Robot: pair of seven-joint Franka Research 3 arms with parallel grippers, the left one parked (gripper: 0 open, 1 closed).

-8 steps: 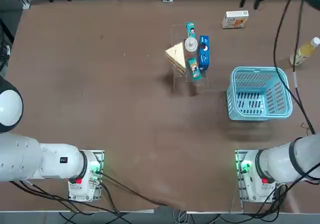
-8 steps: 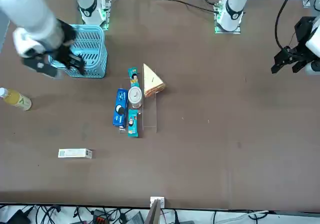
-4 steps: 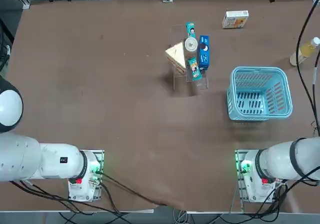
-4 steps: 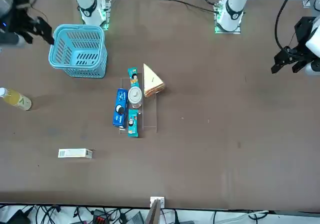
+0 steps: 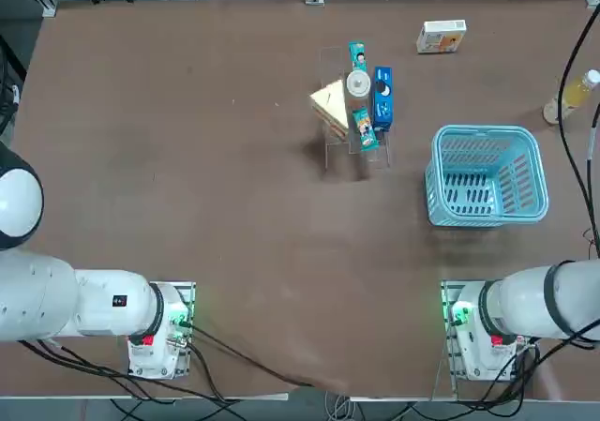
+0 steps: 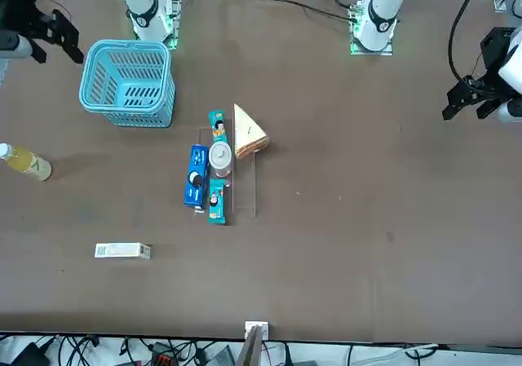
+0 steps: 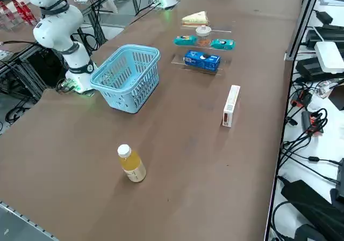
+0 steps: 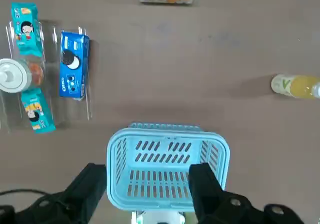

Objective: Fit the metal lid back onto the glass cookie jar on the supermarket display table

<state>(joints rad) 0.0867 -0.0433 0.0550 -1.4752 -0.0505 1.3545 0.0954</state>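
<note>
Apparently the metal lid (image 8: 14,76) already caps the glass cookie jar (image 8: 37,75), which stands between snack packs, likely for support; rightward, the right gripper (image 8: 148,176) waits above the blue basket (image 8: 167,170), jaws wide and holding nothing, presumably having finished.

The arm (image 5: 530,304) has white rounded casings, dark joint bands, black cables and black fingers (image 8: 202,181).

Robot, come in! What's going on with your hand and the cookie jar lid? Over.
Right gripper open, high over the blue basket. Lid on cookie jar. Snack packs close by. Over.
</note>
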